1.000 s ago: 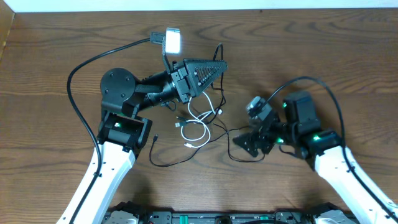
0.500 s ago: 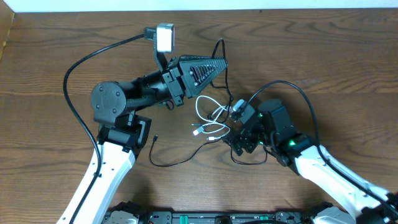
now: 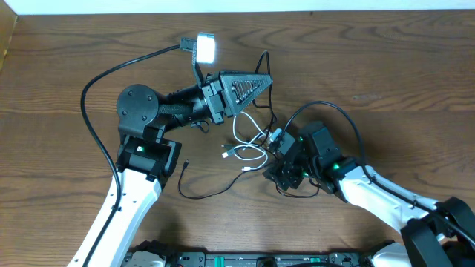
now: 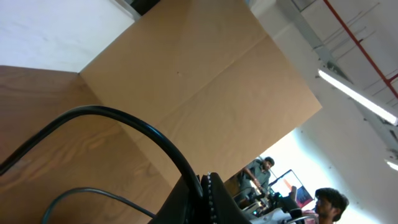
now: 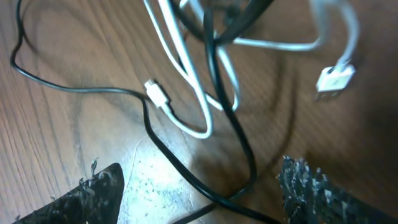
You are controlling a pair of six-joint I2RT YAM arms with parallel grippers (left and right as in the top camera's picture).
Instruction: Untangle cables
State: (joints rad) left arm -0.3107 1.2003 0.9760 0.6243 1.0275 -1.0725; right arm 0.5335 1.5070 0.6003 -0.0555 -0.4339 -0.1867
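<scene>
The right gripper (image 5: 199,171) stands spread low over the table, one speckled finger on each side of the black cable (image 5: 230,130). The left gripper (image 3: 263,78) is pressed together; whether it pinches a cord I cannot tell.

The cables lie in a loose tangle between the two arms, mid-table. The white cable (image 3: 249,137) loops over itself, and the black one crosses it and trails off towards the near left.

Under them is a dark brown wood-grain table (image 3: 371,59), scuffed pale beneath the right gripper. Beyond stand a cardboard panel (image 4: 205,81), a white wall, a ceiling light (image 4: 357,93) and a person (image 4: 329,202).
</scene>
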